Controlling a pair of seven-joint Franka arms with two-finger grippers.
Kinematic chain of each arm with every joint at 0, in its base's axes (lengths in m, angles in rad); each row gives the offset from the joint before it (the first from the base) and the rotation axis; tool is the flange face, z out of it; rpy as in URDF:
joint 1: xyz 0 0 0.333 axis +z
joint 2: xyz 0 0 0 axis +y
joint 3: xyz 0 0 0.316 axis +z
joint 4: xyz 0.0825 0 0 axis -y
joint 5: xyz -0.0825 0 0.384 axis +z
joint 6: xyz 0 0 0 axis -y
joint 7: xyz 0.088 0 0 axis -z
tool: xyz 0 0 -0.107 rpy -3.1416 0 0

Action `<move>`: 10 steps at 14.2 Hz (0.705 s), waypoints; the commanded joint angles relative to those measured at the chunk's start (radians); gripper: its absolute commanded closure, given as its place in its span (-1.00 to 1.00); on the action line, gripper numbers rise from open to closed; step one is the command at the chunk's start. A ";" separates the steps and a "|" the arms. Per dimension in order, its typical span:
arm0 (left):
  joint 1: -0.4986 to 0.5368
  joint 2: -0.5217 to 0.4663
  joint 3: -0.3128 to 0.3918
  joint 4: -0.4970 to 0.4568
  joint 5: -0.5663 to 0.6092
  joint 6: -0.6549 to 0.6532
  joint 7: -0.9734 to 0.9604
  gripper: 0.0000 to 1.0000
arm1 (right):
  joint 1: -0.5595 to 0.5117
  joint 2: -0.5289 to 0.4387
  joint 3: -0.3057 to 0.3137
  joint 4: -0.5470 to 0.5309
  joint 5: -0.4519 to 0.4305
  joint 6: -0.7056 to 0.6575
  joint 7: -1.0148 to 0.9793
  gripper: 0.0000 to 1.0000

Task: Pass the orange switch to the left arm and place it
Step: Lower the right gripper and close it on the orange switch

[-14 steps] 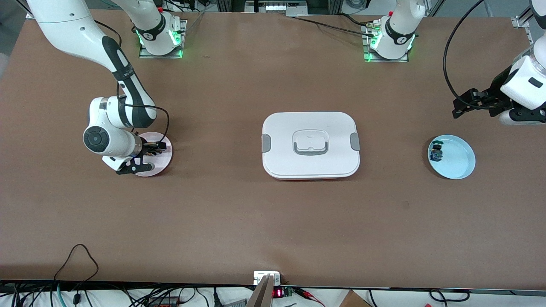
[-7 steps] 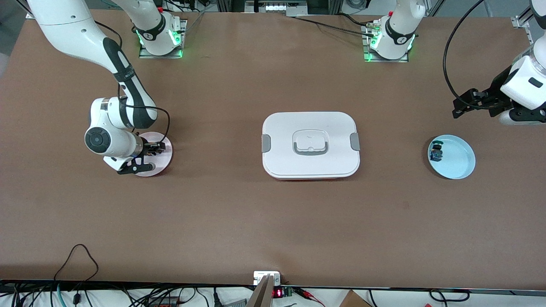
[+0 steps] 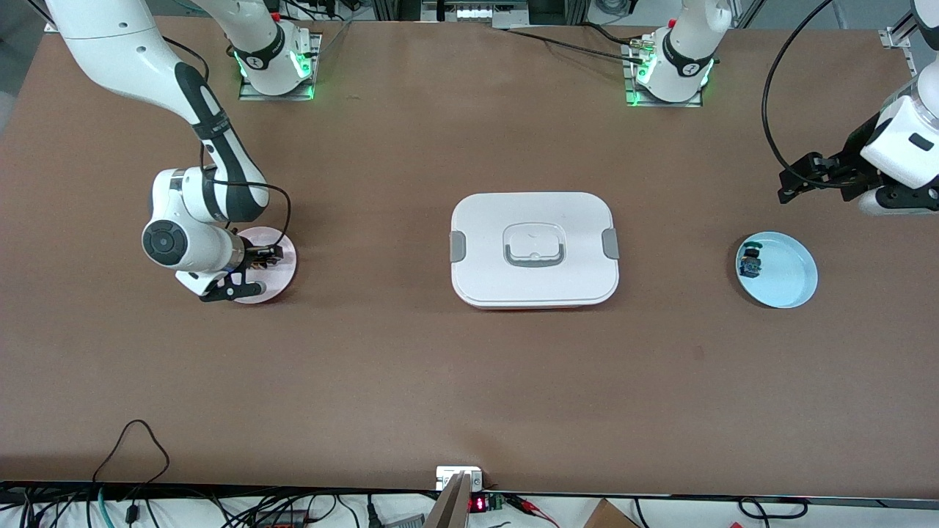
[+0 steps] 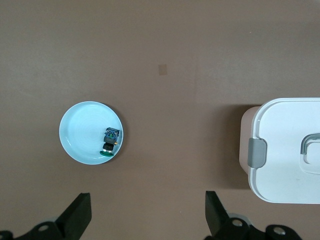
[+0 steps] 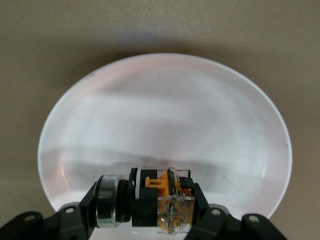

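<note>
In the right wrist view the orange switch (image 5: 162, 183) lies sideways between the black fingers of my right gripper (image 5: 145, 204), which is shut on it. Its silver-rimmed cap points to one side and its clear body to the other. It sits low over the rim of a pink plate (image 5: 165, 115). In the front view the right gripper (image 3: 262, 257) is down on that pink plate (image 3: 277, 282) at the right arm's end of the table. The white box (image 3: 484, 220) stands mid-table. My left gripper (image 3: 796, 181) hangs open and empty at the left arm's end, where that arm waits.
A light blue plate (image 3: 791, 284) holds a small blue-green switch (image 3: 750, 262) near the left arm's end. The left wrist view shows this plate (image 4: 80, 135), its switch (image 4: 110, 141) and a corner of the box (image 4: 285, 170). Cables run along the table's near edge.
My right gripper has closed on the orange switch over the pink plate, and its wrist has shifted very slightly. The left arm has not moved.
</note>
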 commanded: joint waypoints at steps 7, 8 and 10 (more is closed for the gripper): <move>0.004 0.007 -0.004 0.025 0.009 -0.022 0.022 -1.00 | -0.007 -0.097 0.016 0.166 0.014 -0.168 -0.073 0.95; 0.004 0.007 -0.004 0.025 0.009 -0.022 0.022 -1.00 | -0.007 -0.112 0.029 0.192 0.014 -0.185 -0.078 0.95; 0.004 0.007 -0.004 0.025 0.009 -0.022 0.022 -1.00 | 0.002 -0.146 0.039 0.206 0.014 -0.199 -0.076 0.95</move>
